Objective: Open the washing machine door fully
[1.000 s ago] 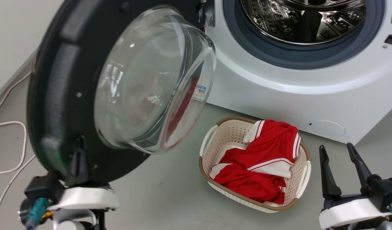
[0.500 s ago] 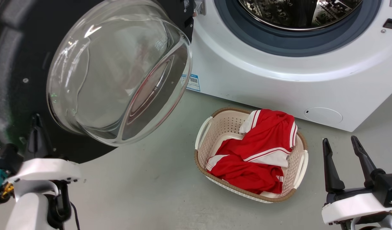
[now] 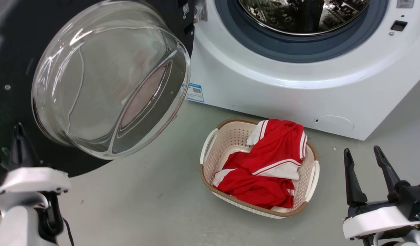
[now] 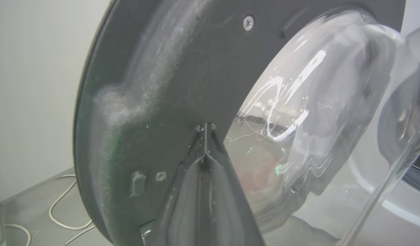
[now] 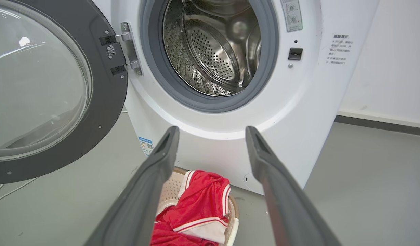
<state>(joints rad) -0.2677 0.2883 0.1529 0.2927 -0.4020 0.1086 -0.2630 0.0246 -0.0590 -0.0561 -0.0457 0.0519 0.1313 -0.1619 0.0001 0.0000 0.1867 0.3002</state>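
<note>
Press with the left gripper (image 4: 205, 129), jaws together and empty, tips set against the matt black inner ring of the washing machine door (image 4: 169, 78). Push outward along the arc of the metal hinge (image 5: 128, 48). Avoid the smooth, bulging glass bowl (image 3: 107, 78), where tips would likely slip. The door stands swung wide, left of the white washing machine (image 3: 264, 89). The right gripper (image 3: 362, 152) hangs clear, jaws apart.

I see a cream laundry basket (image 3: 227, 140) with a brown rim on the grey floor (image 3: 145, 205), between four and five o'clock in the head view. A red garment with white stripes (image 3: 264, 171) lies heaped inside it. White cables (image 4: 64, 218) trail over the floor at eight o'clock in the left wrist view.
</note>
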